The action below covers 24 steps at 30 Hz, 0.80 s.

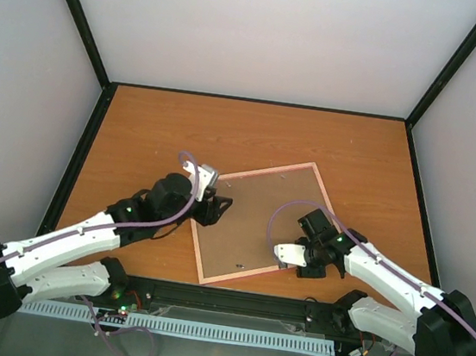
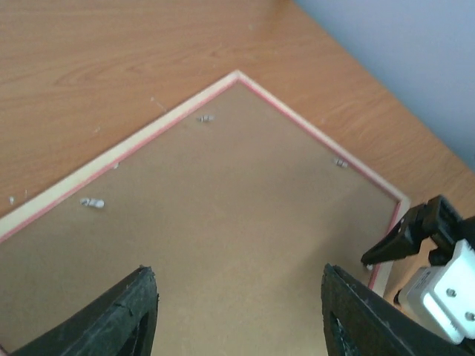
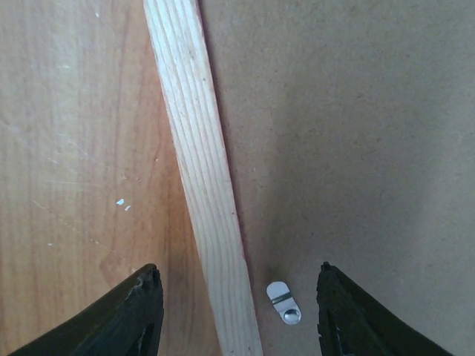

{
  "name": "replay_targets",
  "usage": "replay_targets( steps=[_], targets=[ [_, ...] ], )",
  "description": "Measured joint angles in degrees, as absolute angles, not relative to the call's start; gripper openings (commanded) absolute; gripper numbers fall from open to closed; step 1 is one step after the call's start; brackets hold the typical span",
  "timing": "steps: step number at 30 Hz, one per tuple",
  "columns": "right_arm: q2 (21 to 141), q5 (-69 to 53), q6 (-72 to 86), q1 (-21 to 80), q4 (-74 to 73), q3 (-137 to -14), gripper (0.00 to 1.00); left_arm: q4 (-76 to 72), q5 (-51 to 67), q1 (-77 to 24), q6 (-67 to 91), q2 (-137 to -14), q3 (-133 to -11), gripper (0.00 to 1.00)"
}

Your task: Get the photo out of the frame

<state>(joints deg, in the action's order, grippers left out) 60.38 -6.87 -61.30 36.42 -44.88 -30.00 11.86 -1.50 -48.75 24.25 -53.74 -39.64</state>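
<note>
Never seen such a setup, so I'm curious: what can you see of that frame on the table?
The frame lies face down, flat on the wooden table, askew to its edges. Its back is a brown board inside a pale wood rim edged in pink; small metal tabs sit along the board's edge. The left fingers stand open over its left side, the right fingers open astride the rim by its near right corner; contact unclear.
</note>
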Motion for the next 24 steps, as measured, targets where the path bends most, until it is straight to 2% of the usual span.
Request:
replay_targets(
  steps=[7, 12, 17, 19, 24],
  targets=[
    [60.2, -5.8, -63.1, 36.7, -39.5, -26.0, 0.46, 14.0, -9.7, -61.8, 25.1, -55.8, -39.3, 0.59],
    [59.9, -5.3, -64.1, 36.8, -36.2, -25.0, 0.22, 15.0, -14.6, -66.8, 26.5, -59.2, -39.3, 0.59],
    [58.6, -5.5, -64.7, 36.9, -34.9, -24.5, 0.07, 18.2, -17.3, -72.2, 27.7, -61.6, -39.2, 0.63],
    [57.5, -6.1, -65.2, 37.0, -35.7, -24.3, 0.03, 18.5, -17.8, -75.4, 27.7, -61.6, -39.2, 0.64],
    [55.4, -7.4, -64.0, 37.0, -41.1, -26.1, 0.03, 20.8, -19.0, -82.3, 27.7, -61.9, -39.2, 0.64]
  ],
)
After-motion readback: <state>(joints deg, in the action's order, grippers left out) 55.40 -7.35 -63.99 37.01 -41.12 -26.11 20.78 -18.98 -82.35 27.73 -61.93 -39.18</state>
